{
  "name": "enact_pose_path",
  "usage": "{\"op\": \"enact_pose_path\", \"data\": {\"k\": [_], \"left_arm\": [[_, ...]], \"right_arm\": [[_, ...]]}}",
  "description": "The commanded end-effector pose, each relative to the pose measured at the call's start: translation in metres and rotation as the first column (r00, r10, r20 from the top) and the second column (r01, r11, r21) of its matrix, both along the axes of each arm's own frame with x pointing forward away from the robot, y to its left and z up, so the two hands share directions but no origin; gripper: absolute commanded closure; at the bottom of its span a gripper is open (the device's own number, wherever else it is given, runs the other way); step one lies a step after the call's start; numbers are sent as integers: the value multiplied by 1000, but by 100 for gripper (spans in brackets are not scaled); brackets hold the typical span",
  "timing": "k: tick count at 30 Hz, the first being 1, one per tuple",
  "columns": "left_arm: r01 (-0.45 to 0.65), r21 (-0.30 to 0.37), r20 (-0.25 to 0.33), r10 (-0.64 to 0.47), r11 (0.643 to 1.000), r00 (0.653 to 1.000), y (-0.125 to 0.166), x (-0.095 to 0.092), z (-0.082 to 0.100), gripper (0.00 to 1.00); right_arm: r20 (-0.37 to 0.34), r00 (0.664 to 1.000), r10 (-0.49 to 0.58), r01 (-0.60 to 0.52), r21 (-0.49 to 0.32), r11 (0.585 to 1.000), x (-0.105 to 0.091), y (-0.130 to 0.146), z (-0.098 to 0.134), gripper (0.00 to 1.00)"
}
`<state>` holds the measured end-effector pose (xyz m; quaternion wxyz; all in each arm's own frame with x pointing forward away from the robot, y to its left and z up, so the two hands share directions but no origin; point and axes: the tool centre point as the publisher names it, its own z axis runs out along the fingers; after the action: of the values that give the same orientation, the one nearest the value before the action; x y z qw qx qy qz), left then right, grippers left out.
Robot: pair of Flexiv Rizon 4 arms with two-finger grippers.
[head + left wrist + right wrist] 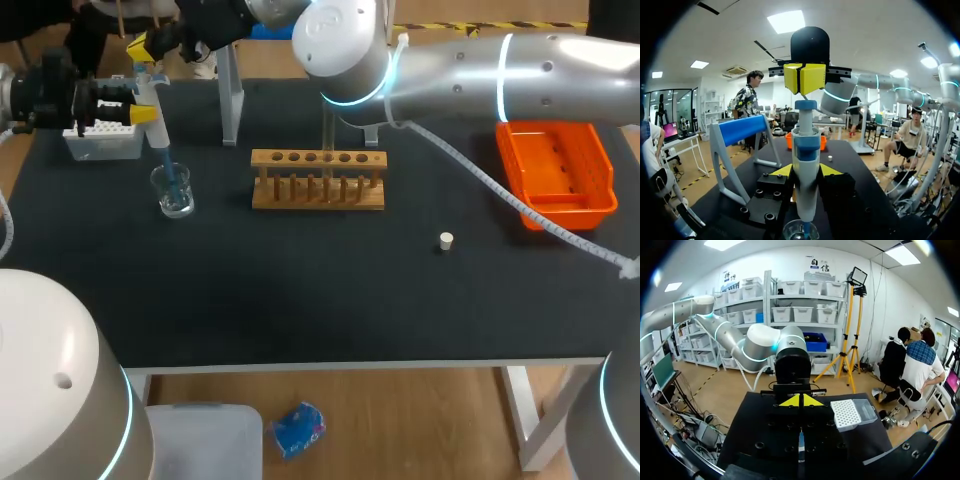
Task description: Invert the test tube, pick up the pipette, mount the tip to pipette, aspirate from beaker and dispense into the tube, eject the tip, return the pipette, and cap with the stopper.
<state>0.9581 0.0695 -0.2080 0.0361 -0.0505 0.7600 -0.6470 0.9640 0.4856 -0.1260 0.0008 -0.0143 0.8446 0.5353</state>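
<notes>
My left gripper point(140, 100) is shut on the white and blue pipette point(152, 98), which stands upright. Its blue tip dips into the glass beaker point(173, 190). The left wrist view shows the pipette point(805, 160) between my left gripper's point(805, 171) yellow tips, with the beaker point(800, 232) right under it. My right gripper point(143, 47), reaching across from the right, is shut just above the pipette's plunger point(805, 105); its closed tips point(805, 78) hang over it. A clear test tube point(327, 150) stands in the wooden rack point(318, 190). The white stopper point(446, 240) lies on the mat.
A white tip box point(100, 142) sits at the far left behind the beaker. The pipette stand point(230, 95) rises at the back, and an orange bin point(555, 175) sits at the right. My right arm point(480, 70) spans the back of the table above the rack.
</notes>
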Motion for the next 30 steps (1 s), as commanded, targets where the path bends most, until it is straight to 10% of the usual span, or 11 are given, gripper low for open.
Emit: {"op": "enact_pose_path", "data": {"k": [1,30], "left_arm": [[4,-1,0,-4,1000,1000,1,1,0,100],[4,-1,0,-4,1000,1000,1,1,0,100]], "right_arm": [[-4,1000,8,-8,-4,1000,1,2,0,100],[-16,1000,8,-8,-8,1000,-8,-7,-3,100]]}}
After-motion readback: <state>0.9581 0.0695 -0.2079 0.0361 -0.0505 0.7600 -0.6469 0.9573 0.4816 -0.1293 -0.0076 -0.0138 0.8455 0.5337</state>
